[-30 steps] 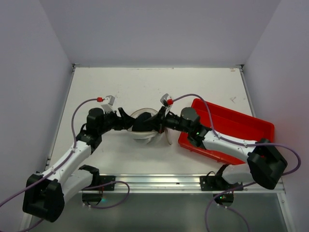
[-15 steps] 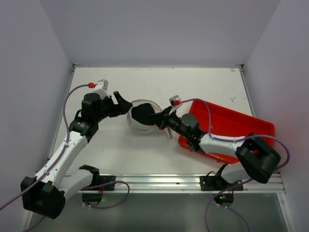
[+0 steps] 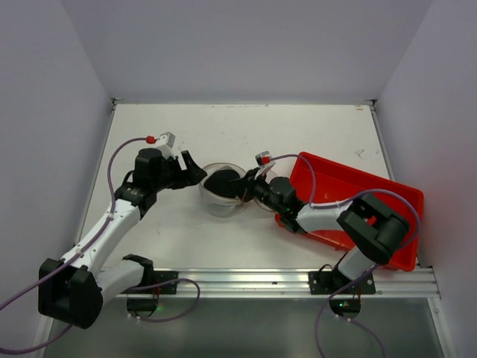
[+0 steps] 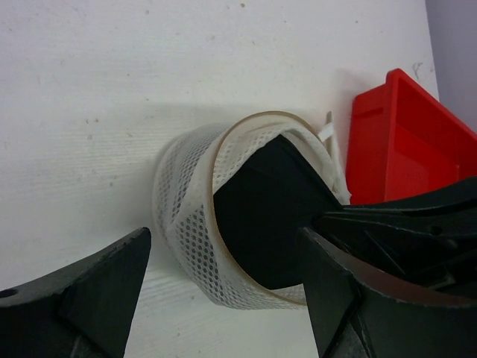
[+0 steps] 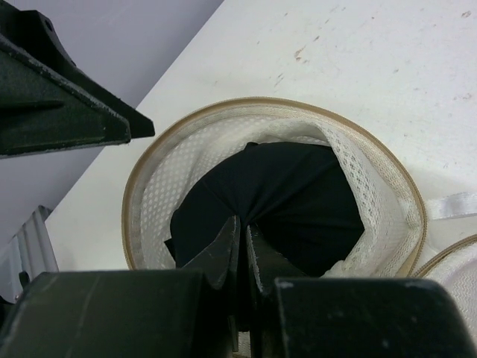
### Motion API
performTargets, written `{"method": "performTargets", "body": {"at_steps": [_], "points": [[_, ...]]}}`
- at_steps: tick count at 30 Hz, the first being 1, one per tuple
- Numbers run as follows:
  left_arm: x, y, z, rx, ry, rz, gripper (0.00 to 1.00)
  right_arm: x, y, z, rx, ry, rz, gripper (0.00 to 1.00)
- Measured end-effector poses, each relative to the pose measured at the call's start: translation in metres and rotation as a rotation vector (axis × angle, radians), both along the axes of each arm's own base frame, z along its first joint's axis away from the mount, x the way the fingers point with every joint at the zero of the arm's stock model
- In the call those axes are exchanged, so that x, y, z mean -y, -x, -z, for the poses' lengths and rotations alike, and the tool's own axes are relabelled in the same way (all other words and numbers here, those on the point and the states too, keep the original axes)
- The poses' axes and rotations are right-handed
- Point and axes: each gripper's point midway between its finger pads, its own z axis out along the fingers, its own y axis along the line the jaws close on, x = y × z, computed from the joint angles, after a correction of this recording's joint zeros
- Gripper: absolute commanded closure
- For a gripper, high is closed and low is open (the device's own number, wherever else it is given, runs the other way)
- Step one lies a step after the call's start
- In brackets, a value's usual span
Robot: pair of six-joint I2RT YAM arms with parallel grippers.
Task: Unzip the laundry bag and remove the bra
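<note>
The bra (image 5: pixel 283 194) is pinched inside the unzipped laundry bag (image 5: pixel 373 201) by the right hand (image 5: pixel 242 227); the left hand (image 3: pixel 190 174) is spread wide beside it

We see our right fingers (image 5: pixel 221 252) pressed together on a gathered fold of the black bra (image 5: pixel 298 201), which sits inside the open bag (image 5: pixel 159 190). The bag's tan rim rings its white mesh on the white bench (image 5: pixel 358 60). Dark left fingers (image 5: pixel 52 119) show at upper left, apart from the bag.

bra (image 5: pixel 298 190) partly inside laundry bag (image 5: pixel 373 216), shape unclear
</note>
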Motion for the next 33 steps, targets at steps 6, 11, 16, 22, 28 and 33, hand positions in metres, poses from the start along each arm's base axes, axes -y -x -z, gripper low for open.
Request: {"method": "performTargets", "body": {"at_steps": [6, 11, 16, 22, 28, 33], "points": [[0.005, 0.017, 0.008, 0.009, 0.033, 0.050, 0.23, -0.004, -0.006, -0.005, -0.002, -0.018, 0.013, 1.00], [0.007, 0.028, 0.029, -0.035, 0.038, 0.073, 0.23, -0.007, -0.010, -0.008, -0.006, -0.034, 0.023, 1.00], [0.011, 0.025, 0.029, -0.025, 0.052, 0.088, 0.23, -0.008, -0.011, -0.006, -0.016, -0.036, 0.025, 1.00], [0.014, 0.019, 0.022, 0.003, 0.075, 0.084, 0.29, -0.010, -0.012, -0.004, -0.020, -0.036, 0.023, 1.00], [0.016, 0.018, 0.030, -0.035, 0.091, 0.074, 0.62, -0.012, -0.013, -0.009, -0.013, -0.045, 0.021, 1.00], [0.016, 0.017, 0.030, -0.038, 0.098, 0.067, 1.00, -0.013, -0.014, -0.011, -0.018, -0.050, 0.023, 1.00]]}}
